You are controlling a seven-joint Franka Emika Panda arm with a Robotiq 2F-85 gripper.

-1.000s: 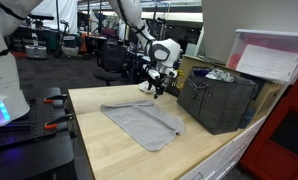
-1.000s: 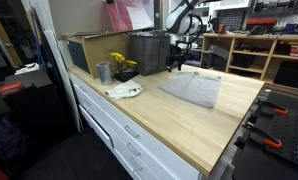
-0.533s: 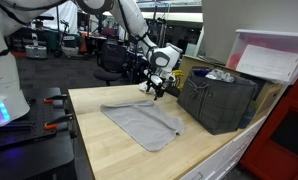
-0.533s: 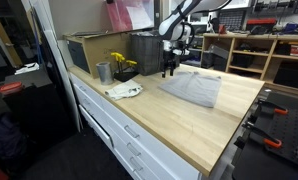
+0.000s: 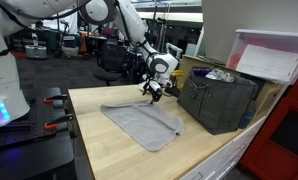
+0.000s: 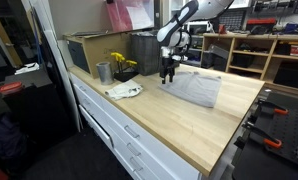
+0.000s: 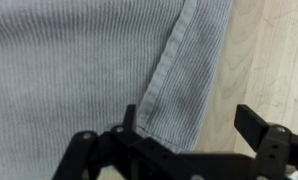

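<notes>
I have the end effector (image 5: 152, 91) spread wide over the hem of the grey ribbed cloth (image 7: 79, 60) on the pale wooden table (image 5: 104, 150); best to straddle that hem squarely before pinching.

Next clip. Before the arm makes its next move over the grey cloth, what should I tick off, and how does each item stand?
1. Gripper jaws open, nothing held: ok.
2. Grey cloth spread out on the table: ok.
3. Cloth hem lies between the fingers in the wrist view: ok.
4. Gripper apart from the dark crate: ok.
5. Fingertips touching the cloth: cannot tell.
</notes>
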